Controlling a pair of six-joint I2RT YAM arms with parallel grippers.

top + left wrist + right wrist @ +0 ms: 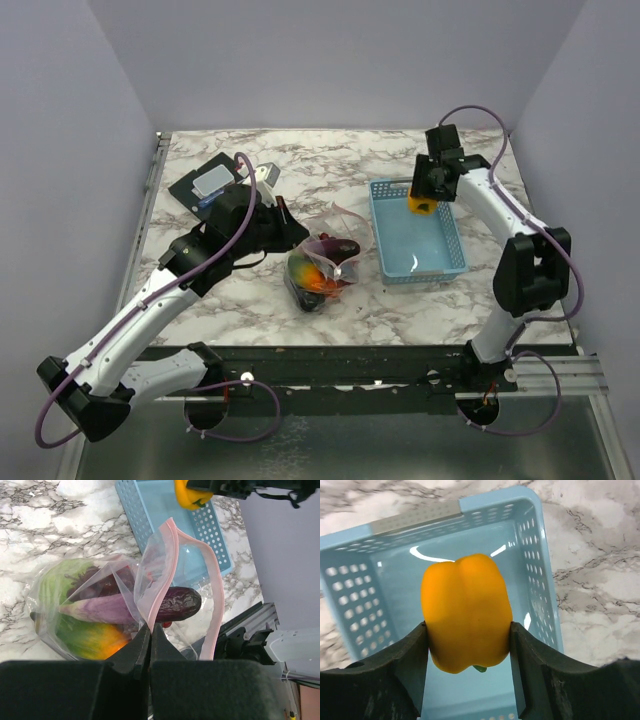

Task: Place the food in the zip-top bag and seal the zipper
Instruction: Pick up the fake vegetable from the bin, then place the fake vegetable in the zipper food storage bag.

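The clear zip-top bag (322,262) lies mid-table with its mouth open toward the basket. Inside it are a green cabbage (62,580), purple eggplants (177,602), dark grapes (102,582) and an orange-green piece (90,640). My left gripper (150,626) is shut on the bag's pinkish zipper strip (165,555) and holds that edge up; it also shows in the top view (283,213). My right gripper (467,632) is shut on a yellow toy pepper (465,610) and holds it above the basket's far end (423,203).
The light-blue slotted basket (455,262) stands right of the bag, with nothing inside it. A black tray with a white-and-blue device (213,182) sits at the back left. The table's metal front rail (380,365) runs along the near edge.
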